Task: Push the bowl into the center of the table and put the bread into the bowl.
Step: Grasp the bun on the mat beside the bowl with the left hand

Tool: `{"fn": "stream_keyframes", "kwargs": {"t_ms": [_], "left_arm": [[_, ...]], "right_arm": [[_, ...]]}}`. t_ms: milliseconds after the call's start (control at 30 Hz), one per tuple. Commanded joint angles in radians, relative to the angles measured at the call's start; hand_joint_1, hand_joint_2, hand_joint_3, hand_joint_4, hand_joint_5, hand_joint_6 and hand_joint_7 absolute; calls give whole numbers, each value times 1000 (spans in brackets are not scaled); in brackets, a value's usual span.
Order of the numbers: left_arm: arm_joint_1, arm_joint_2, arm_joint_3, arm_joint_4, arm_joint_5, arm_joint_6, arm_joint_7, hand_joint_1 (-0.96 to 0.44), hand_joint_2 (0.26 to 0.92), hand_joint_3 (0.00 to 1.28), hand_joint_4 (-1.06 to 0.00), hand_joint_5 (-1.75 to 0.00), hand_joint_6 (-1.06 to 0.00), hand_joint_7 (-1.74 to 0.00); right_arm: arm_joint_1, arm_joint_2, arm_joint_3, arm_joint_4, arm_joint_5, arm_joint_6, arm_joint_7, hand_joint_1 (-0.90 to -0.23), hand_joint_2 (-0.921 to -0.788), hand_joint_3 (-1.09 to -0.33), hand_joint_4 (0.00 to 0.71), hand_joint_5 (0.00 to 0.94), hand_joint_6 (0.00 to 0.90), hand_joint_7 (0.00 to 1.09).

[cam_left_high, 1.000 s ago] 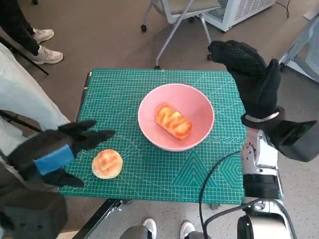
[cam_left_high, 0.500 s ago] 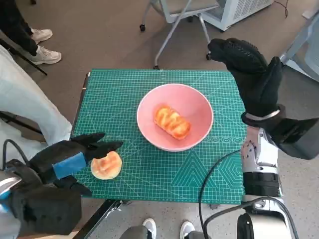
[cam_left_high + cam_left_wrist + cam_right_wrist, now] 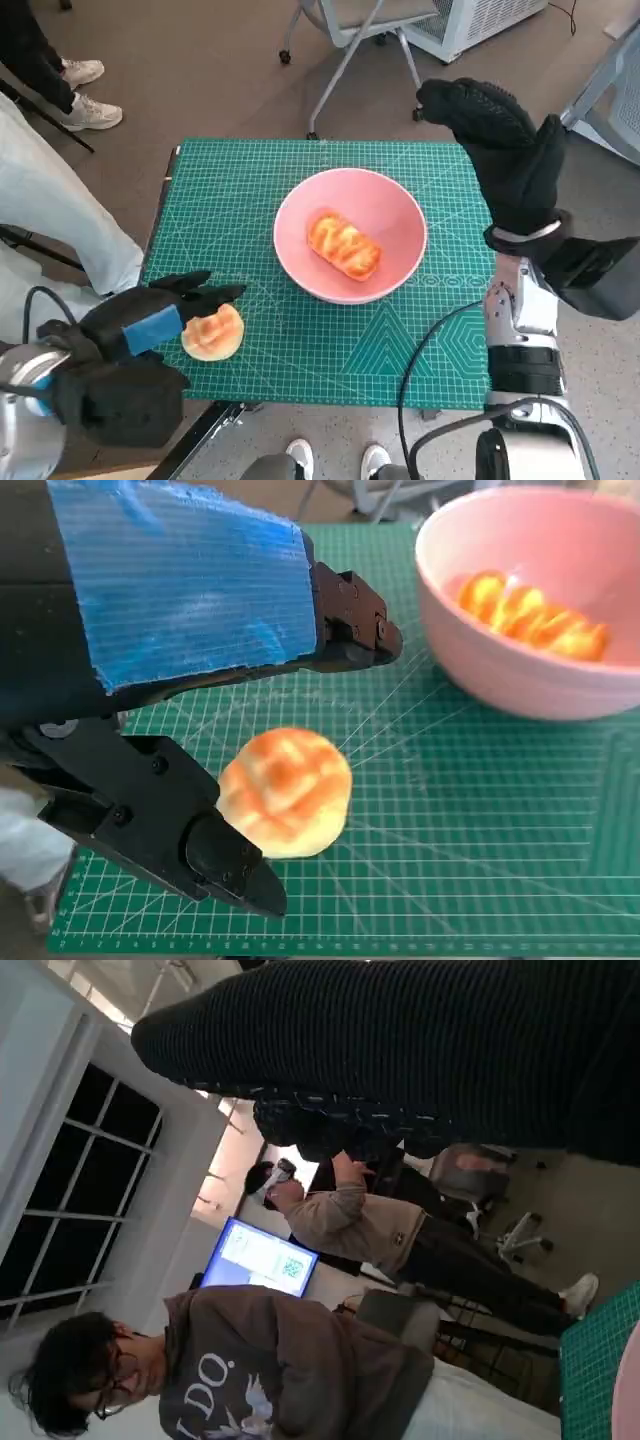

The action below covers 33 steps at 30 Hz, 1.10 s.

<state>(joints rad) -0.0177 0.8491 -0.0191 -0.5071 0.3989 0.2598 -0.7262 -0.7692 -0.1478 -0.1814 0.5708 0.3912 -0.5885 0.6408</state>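
Observation:
A pink bowl [image 3: 352, 208] [image 3: 560, 670] sits near the middle of the green cutting mat [image 3: 300, 350], with an oblong glazed bread [image 3: 344, 244] [image 3: 530, 612] inside. A round bread roll [image 3: 213, 332] [image 3: 285, 791] lies on the mat near its front left corner. My left hand [image 3: 135, 330] [image 3: 170, 660] hovers over the roll with its fingers [image 3: 230, 865] spread on either side, holding nothing. My right hand [image 3: 500, 145] is raised above the mat's right edge, fingers apart and empty.
A person's pale trouser leg [image 3: 50, 200] is close to the table's left side, with shoes [image 3: 85, 95] on the floor behind. An office chair base [image 3: 350, 50] stands beyond the far edge. Two people [image 3: 340, 1220] show in the right wrist view.
My left hand has lowered over the round roll. The bowl, both breads and the right hand stay put.

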Motion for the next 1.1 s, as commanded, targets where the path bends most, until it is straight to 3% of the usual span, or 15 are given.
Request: {"fn": "stream_keyframes", "kwargs": {"t_ms": [33,400,800,1000,1033,1100], "left_arm": [[-11,-13,-38,44,39,-18,29,35,665,17,-154,-8,-274,-9],[-20,-50,-95,136,117,-57,111,94,720,36,-243,-21,-345,-22],[-13,-87,-125,213,192,-150,237,170,788,45,-509,-26,-523,-27],[-20,-84,-146,280,239,-224,302,194,881,65,-690,-37,-711,-67],[-19,-82,-148,291,247,-240,316,-4,895,94,-780,-55,-671,-512],[-17,-78,-147,305,256,-267,337,0,908,70,-757,-550,-655,-844]], "right_arm": [[13,-1,-1,1,2,15,6,-666,-921,-721,149,3,-1,524],[16,-5,-3,-1,-9,7,0,-665,-921,-721,149,2,-1,513],[14,-6,-4,-6,-1,23,2,-663,-921,-727,146,0,-1,504],[14,-4,-4,-13,5,33,5,-665,-921,-727,146,0,-1,503],[13,-4,-5,-12,6,33,7,-665,-921,-727,145,0,-1,503],[12,-5,-6,-9,6,31,10,-667,-921,-726,146,0,-1,503]]}}
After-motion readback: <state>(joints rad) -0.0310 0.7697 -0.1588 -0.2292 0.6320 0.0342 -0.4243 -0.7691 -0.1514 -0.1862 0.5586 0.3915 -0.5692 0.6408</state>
